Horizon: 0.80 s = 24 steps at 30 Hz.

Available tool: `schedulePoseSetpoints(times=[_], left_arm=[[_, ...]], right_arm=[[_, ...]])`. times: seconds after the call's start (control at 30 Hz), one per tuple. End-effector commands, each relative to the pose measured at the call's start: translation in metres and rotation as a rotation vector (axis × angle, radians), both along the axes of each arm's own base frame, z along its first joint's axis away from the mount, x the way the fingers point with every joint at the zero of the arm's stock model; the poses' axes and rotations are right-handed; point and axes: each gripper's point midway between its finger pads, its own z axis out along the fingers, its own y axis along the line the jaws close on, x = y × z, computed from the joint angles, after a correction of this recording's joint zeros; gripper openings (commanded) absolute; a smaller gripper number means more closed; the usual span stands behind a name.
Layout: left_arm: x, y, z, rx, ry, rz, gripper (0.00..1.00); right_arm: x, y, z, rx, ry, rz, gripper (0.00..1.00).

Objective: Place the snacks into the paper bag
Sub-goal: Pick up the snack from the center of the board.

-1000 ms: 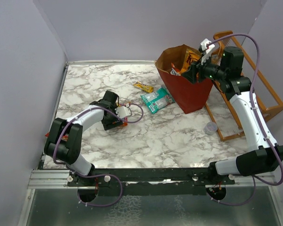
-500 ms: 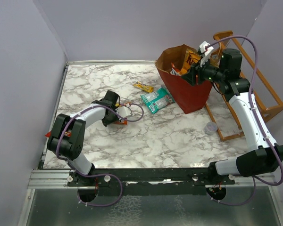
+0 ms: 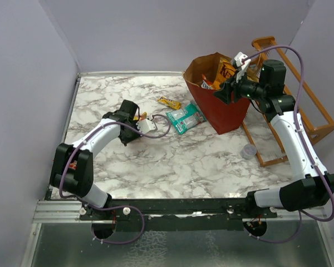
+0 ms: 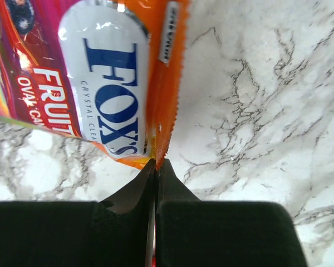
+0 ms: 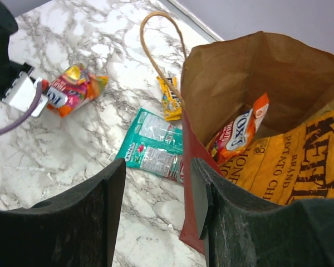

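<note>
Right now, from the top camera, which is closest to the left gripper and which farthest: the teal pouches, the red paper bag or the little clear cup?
1. Shiny teal pouches, lying just right of the left gripper and its orange Fox's packet.
2. Tall red paper bag, standing farther right.
3. Small clear plastic cup, far right beside the orange wooden rack.

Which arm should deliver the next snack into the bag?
Left. The left hand is shut on the orange Fox's packet, ready to carry over. The right hand is open at the paper bag's rim, holding no snack.
</note>
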Motion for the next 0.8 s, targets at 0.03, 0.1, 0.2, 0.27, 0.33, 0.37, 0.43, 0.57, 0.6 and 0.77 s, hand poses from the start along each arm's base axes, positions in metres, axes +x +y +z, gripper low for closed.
schedulePoseSetpoints(times=[0.03, 0.1, 0.2, 0.27, 0.33, 0.37, 0.43, 0.57, 0.6, 0.77], left_arm=[[-0.003, -0.024, 0.058, -0.139, -0.026, -0.051, 0.0], [-0.003, -0.03, 0.075, -0.171, -0.044, -0.077, 0.0], [-0.005, -0.041, 0.099, -0.225, -0.068, -0.13, 0.0], [-0.006, -0.049, 0.115, -0.266, -0.085, -0.16, 0.0], [-0.007, -0.057, 0.127, -0.308, -0.092, -0.187, 0.0], [-0.008, -0.061, 0.133, -0.327, -0.095, -0.197, 0.0], [-0.01, -0.069, 0.142, -0.364, -0.091, -0.217, 0.0], [-0.016, -0.081, 0.156, -0.423, -0.079, -0.251, 0.0], [-0.017, -0.084, 0.16, -0.438, -0.077, -0.26, 0.0], [-0.024, -0.094, 0.17, -0.492, -0.077, -0.291, 0.0]], right_arm=[[-0.024, 0.016, 0.015, 0.023, -0.067, 0.167, 0.5], [-0.031, 0.02, 0.02, 0.028, -0.082, 0.209, 0.5], [-0.045, 0.028, 0.026, 0.045, -0.09, 0.297, 0.49], [-0.057, 0.034, 0.027, 0.069, -0.083, 0.374, 0.48], [-0.068, 0.04, 0.024, 0.088, -0.073, 0.44, 0.48], [-0.073, 0.042, 0.022, 0.095, -0.068, 0.469, 0.48], [-0.082, 0.048, 0.016, 0.102, -0.058, 0.521, 0.48], [-0.095, 0.06, 0.001, 0.103, -0.035, 0.593, 0.48], [-0.097, 0.063, -0.002, 0.101, -0.029, 0.607, 0.48], [-0.105, 0.082, -0.021, 0.082, 0.007, 0.656, 0.48]])
